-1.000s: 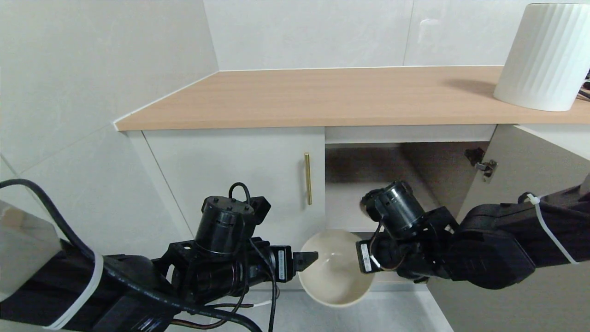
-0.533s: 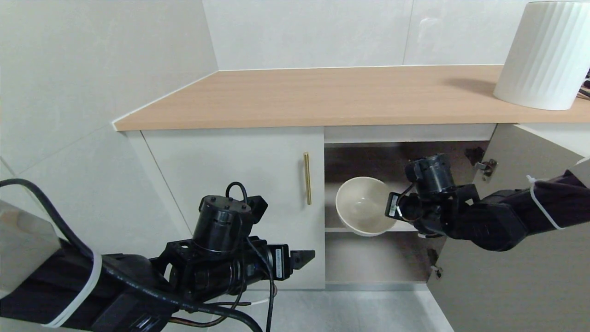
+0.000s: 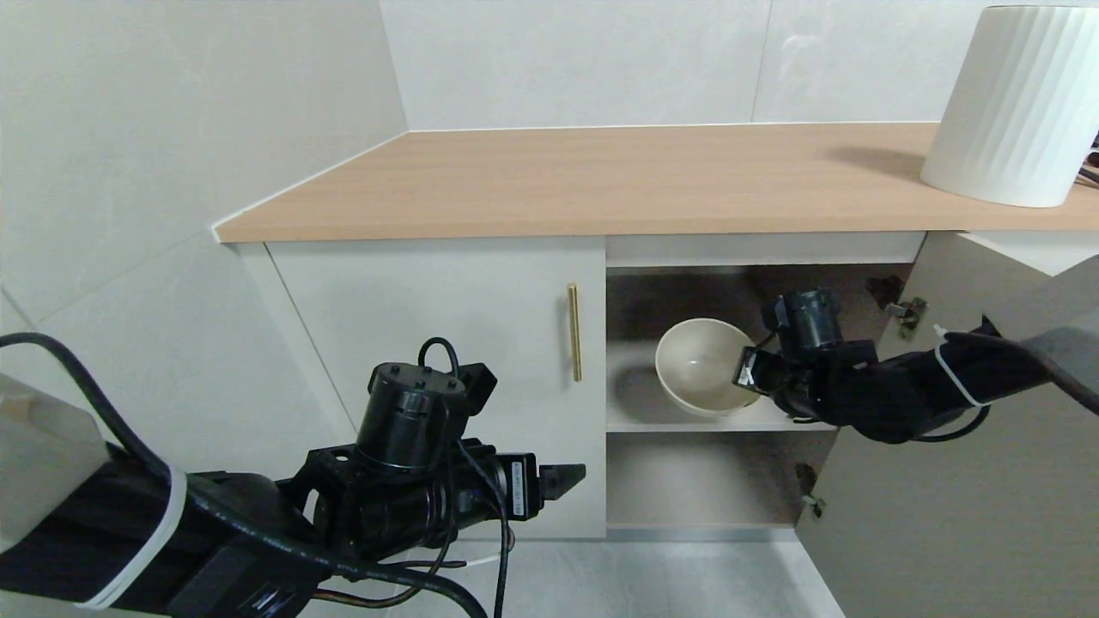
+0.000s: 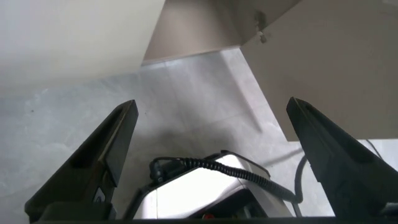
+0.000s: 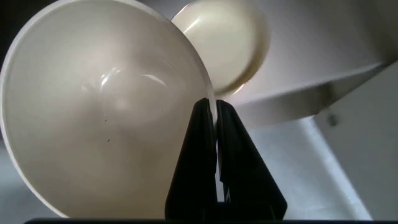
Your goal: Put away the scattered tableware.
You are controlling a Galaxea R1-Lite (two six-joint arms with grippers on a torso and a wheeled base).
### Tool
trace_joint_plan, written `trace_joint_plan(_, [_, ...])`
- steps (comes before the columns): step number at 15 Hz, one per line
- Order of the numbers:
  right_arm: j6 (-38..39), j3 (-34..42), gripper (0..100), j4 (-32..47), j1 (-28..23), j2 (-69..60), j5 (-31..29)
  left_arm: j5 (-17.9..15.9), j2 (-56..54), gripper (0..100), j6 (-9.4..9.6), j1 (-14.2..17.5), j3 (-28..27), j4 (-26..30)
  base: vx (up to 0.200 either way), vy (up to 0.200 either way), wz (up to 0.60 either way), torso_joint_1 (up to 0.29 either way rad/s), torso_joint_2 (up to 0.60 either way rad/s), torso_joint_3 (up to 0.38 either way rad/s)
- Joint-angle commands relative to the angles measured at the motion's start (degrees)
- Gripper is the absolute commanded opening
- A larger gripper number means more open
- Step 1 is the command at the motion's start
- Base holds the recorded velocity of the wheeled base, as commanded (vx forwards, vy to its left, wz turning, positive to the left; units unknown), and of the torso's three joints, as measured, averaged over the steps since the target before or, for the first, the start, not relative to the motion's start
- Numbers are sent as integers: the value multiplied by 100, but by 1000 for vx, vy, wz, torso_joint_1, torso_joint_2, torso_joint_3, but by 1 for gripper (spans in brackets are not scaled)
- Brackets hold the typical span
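Observation:
A cream bowl [image 3: 700, 365] is inside the open cabinet, just above or on the middle shelf [image 3: 652, 421], tilted with its opening toward me. My right gripper [image 3: 749, 375] is shut on the bowl's right rim. In the right wrist view the fingers [image 5: 205, 134] pinch the rim of the bowl [image 5: 99, 106]; another cream bowl lies behind it, on the shelf. My left gripper [image 3: 568, 477] hangs low in front of the closed left door, open with nothing in it [image 4: 211, 109].
The right cabinet door [image 3: 944, 515] stands swung open beside my right arm. The closed left door has a gold handle [image 3: 573, 332]. A white ribbed container [image 3: 1022, 103] stands on the wooden counter [image 3: 558, 180]. The lower compartment [image 3: 704, 481] holds nothing visible.
My right gripper has carried the bowl from in front of the cabinet into the cabinet, to the middle shelf. The left arm has barely moved.

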Motion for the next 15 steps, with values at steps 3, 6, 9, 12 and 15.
trace_joint_plan(3, [20, -319, 0, 1, -244, 433, -87, 1, -1, 100, -3, 2, 0, 0, 0, 0, 0, 0, 0, 0])
trace_joint_plan(6, [47, -450, 0, 1, -367, 600, -105, 1, -1, 100, -3, 2, 0, 0, 0, 0, 0, 0, 0, 0])
trace_joint_plan(9, [56, -661, 0, 1, -507, 802, -131, 1, -1, 100, -3, 2, 9, 0, 0, 0, 0, 0, 0, 0])
trace_joint_plan(12, [100, -855, 0, 1, -543, 1004, -140, 1, -1, 100, -3, 2, 9, 0, 0, 0, 0, 0, 0, 0])
trace_joint_plan(15, [135, -978, 0, 1, -578, 1154, -140, 1, -1, 100, -3, 2, 9, 0, 0, 0, 0, 0, 0, 0])
